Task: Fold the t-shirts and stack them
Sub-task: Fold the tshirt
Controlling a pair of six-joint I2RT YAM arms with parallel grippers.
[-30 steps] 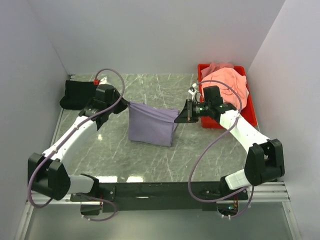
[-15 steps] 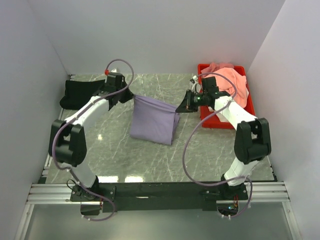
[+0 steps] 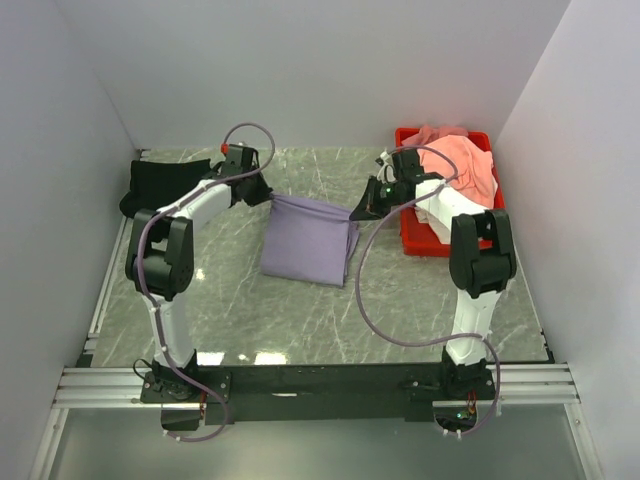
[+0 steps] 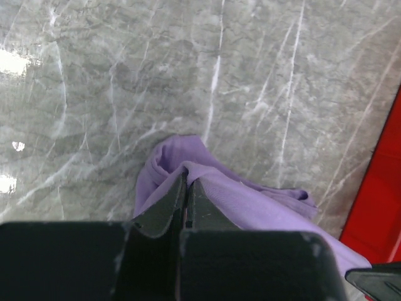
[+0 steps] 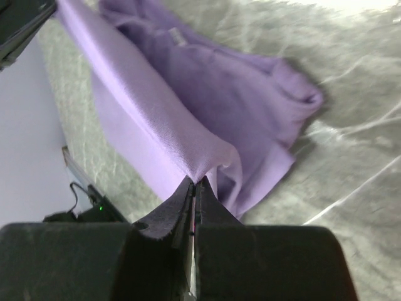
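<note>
The lavender-purple t-shirt (image 3: pixel 308 242) hangs stretched between my two grippers above the middle of the marble table, its lower part resting on the table. My left gripper (image 3: pixel 268 196) is shut on its far left corner; the left wrist view shows the jaws (image 4: pixel 187 179) pinched on purple cloth (image 4: pixel 250 200). My right gripper (image 3: pixel 358 213) is shut on its far right corner; the right wrist view (image 5: pixel 194 180) shows the shirt (image 5: pixel 207 94) spread below. A salmon-pink t-shirt (image 3: pixel 460 165) lies heaped in the red tray (image 3: pixel 420 243). A black t-shirt (image 3: pixel 158 185) lies at far left.
The red tray stands at the back right against the wall and shows in the left wrist view (image 4: pixel 376 207). White cloth (image 3: pixel 432 213) shows under the pink heap. Grey walls close in the table on three sides.
Both grippers have carried the purple shirt's top edge away from the arm bases toward the back wall. More of the shirt now lies on the table.
</note>
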